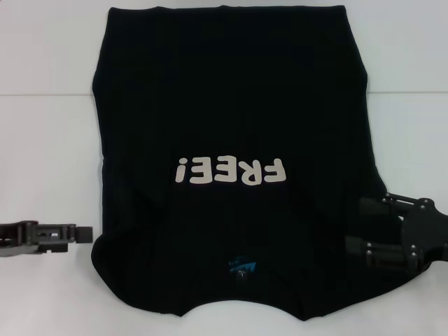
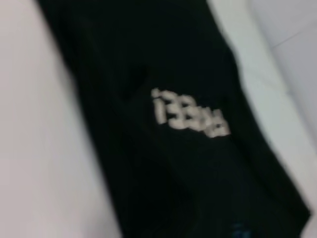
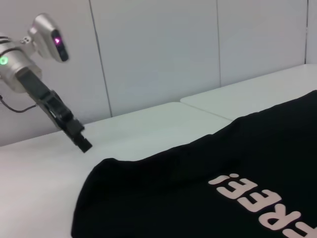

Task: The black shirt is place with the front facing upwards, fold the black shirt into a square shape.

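Observation:
The black shirt (image 1: 231, 105) lies flat on the white table (image 1: 42, 140), front up, neck toward me and sleeves tucked in. Its cream letters "FREE!" (image 1: 231, 170) sit mid-cloth and a small blue neck label (image 1: 240, 266) shows near the front edge. My right gripper (image 1: 360, 229) is open, its fingers spread over the shirt's right edge near the shoulder, with nothing between them. My left gripper (image 1: 87, 233) is open and low, just off the shirt's left edge, apart from the cloth. The left wrist view looks down on the shirt (image 2: 188, 173). The right wrist view shows the shirt (image 3: 223, 158) and the left gripper (image 3: 83, 144) beyond it.
Bare white tabletop lies on both sides of the shirt, with a seam line (image 1: 49, 94) crossing it at the far part. White wall panels (image 3: 158, 49) stand behind the table.

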Controlling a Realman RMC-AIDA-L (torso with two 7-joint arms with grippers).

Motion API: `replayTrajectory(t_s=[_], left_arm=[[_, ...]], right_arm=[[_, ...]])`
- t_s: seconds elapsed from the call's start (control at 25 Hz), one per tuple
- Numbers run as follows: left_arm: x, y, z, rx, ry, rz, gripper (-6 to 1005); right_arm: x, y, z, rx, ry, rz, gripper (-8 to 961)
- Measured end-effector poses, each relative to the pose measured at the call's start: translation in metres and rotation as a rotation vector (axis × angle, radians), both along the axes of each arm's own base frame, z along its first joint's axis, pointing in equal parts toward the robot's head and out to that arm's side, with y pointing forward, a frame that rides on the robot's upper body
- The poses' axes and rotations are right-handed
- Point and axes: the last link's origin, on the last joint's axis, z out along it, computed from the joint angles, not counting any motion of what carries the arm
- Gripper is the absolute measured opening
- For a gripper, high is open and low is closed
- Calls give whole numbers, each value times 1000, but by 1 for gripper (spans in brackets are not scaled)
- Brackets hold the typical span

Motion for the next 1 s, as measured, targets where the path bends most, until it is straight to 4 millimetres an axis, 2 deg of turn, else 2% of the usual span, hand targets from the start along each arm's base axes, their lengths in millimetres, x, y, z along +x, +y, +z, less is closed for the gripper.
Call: replayTrajectory(t_s=[0.4, 0.68, 1.0], left_arm=[[29, 44, -14, -103, 248, 4, 875], [32, 52, -29, -160, 388, -26, 875], [36, 54, -41, -167, 405, -48, 875]], right_arm=[[0, 4, -1, 18, 4, -15, 826], [0, 5, -1, 21, 7, -18, 826], [1, 5, -1, 25, 6, -24, 826]])
